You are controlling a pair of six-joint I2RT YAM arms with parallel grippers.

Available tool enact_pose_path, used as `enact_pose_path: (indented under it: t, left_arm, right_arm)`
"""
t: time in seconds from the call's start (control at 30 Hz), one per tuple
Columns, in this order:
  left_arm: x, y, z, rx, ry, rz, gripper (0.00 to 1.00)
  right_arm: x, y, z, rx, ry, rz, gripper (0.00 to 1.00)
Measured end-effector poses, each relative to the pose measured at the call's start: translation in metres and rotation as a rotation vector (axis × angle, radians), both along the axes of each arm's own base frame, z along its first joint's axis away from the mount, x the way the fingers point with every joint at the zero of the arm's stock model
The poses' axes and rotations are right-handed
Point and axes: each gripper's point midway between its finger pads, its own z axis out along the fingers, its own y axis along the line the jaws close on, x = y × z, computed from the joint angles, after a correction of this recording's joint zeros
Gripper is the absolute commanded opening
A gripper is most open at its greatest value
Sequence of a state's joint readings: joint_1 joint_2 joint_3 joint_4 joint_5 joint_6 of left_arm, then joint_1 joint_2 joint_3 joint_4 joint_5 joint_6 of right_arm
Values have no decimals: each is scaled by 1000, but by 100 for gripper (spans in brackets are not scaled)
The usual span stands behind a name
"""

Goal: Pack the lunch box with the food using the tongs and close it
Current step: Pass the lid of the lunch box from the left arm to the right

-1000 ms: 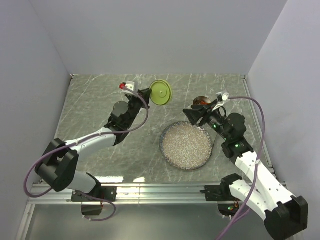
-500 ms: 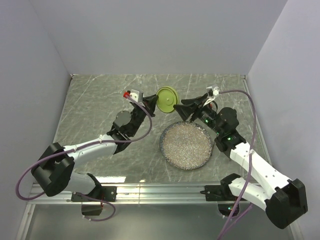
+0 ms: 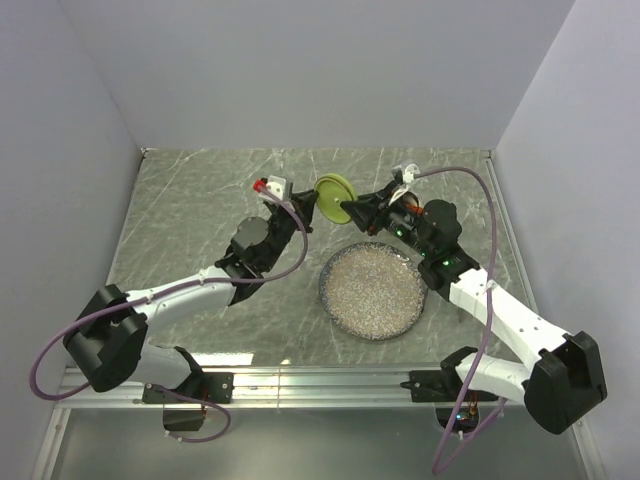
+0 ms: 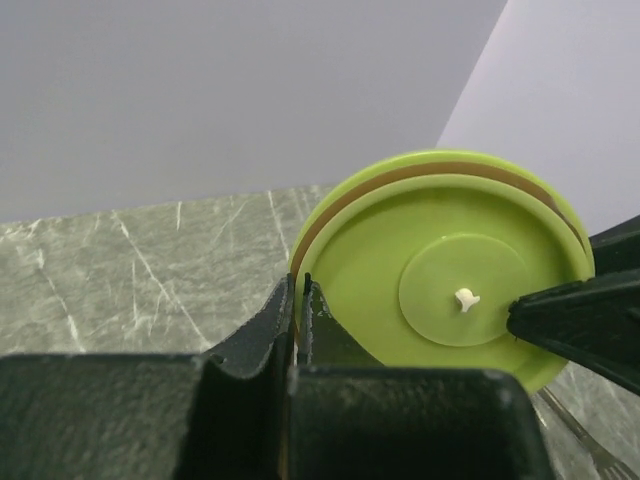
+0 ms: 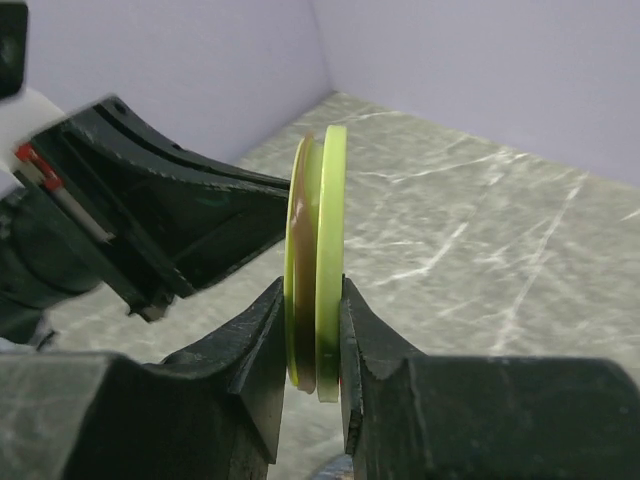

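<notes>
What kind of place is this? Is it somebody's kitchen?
Probably a robot test booth, not a kitchen: plain pale walls box in a marbled grey tabletop, two black-and-white robot arms sit on a metal rail, and the left gripper and right gripper pinch one round lime-green lid.

Lime-green lid [image 4: 440, 290] reads as smooth matt plastic, a duller brown band running round its rim. Left gripper [image 4: 300, 300] and right gripper [image 5: 312, 300] are both black matt plastic, faintly grainy. The bench [image 3: 190, 200] has a marble-look, white-veined top with a slight sheen. The plate [image 3: 373, 290] is speckled grey and rough-looking.
</notes>
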State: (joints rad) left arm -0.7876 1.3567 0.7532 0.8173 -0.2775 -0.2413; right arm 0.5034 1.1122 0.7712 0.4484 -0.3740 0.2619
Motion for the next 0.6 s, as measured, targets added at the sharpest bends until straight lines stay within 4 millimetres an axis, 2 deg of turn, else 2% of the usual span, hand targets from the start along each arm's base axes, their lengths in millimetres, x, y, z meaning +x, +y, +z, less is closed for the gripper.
enact_pose_path:
  t: [0.03, 0.13, 0.2, 0.23, 0.3, 0.4, 0.5, 0.6]
  left_arm:
    - [2, -1, -1, 13, 14, 3, 20]
    - [5, -4, 3, 31, 53, 5, 52]
    - [5, -8, 13, 22, 76, -8, 62]
    - [4, -8, 19, 11, 90, -20, 72]
    - [3, -4, 28, -14, 123, -45, 73]
    - [13, 13, 39, -83, 182, -79, 75]
    - [28, 21, 39, -138, 265, -123, 74]
    - [34, 2, 25, -172, 375, -243, 75]
  right_arm:
    - [1, 0, -1, -14, -10, -4, 3]
    - [5, -4, -5, -68, -50, -28, 0]
    - [8, -8, -13, -115, -74, -54, 0]
    - [9, -11, -18, -142, -90, -70, 0]
    - [9, -20, -33, -199, -117, -105, 0]
    - [4, -34, -55, -270, -150, -146, 0]
    - [-3, -39, -70, -322, -182, -154, 0]
    - [-8, -36, -67, -354, -240, -151, 0]
